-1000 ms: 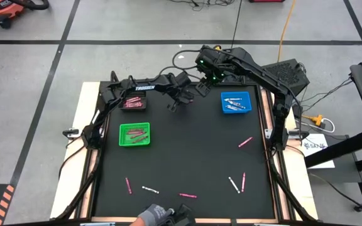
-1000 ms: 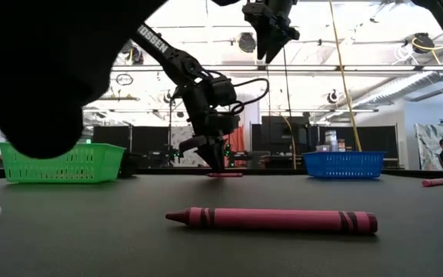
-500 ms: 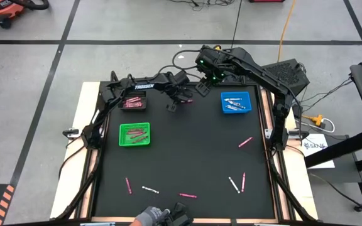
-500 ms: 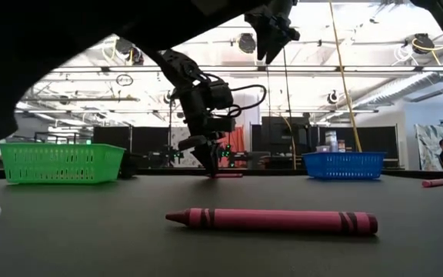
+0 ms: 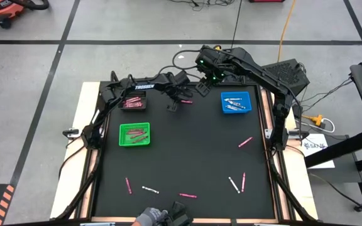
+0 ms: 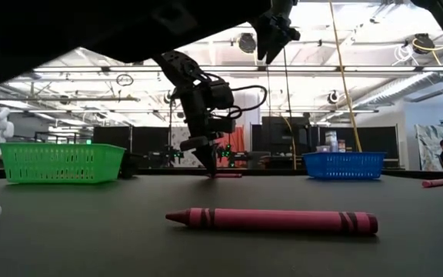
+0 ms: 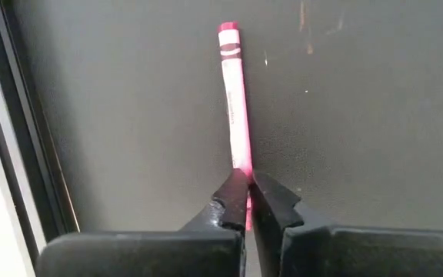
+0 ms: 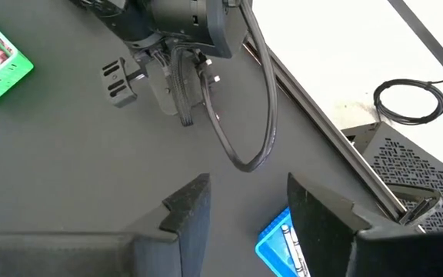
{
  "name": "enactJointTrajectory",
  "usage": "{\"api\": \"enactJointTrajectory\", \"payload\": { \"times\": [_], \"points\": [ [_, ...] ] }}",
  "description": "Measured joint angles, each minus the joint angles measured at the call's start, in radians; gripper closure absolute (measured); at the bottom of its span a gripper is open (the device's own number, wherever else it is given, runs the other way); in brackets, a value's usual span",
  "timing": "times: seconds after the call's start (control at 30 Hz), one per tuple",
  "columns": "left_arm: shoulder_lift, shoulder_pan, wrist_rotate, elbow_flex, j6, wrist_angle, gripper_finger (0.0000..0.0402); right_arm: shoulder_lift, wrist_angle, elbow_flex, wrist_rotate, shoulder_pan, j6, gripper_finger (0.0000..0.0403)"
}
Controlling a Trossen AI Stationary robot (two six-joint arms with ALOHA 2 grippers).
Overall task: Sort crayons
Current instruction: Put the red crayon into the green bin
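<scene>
Left gripper (image 7: 247, 201) has its jaws clenched on one end of a pink crayon (image 7: 234, 100) whose length runs straight out ahead along the bench (image 7: 360, 115), while the right gripper (image 8: 241, 201) hangs released nearby.

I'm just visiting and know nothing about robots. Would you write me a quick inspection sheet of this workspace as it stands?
Surface: black table, pale border.
Job's things: pink and white crayons lie loose toward the near edge, such as a pink one; others sit in the green tray, the blue tray and a dark tray.
Clutter: nothing seen.
Grippers: left gripper at the far side, jaws shut on a pink crayon lying on the table; right gripper raised nearby, jaws open, empty.
Cables: yellow cord on the floor, black cable loop on the left arm.
Surroundings: grey floor with black lines; a gloved hand at the near edge.
</scene>
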Motion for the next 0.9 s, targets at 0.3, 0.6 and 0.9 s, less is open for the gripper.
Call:
{"api": "enactJointTrajectory", "payload": {
  "times": [0.3, 0.6, 0.9],
  "points": [
    [-0.001, 0.002, -0.02, 0.004, 0.03, -0.121, 0.04, 0.0, -0.001, 0.0, -0.003, 0.0, 0.0, 0.0245],
    [-0.001, 0.002, -0.051, 0.003, -0.006, -0.194, 0.0399, 0.0, -0.008, 0.0, -0.003, 0.0, 0.002, 0.0245],
    [0.013, -0.031, -0.013, 0.104, -0.08, -0.3, 0.0399, 0.0, -0.019, 0.0, -0.003, 0.0, 0.005, 0.0245]
  ]
}}
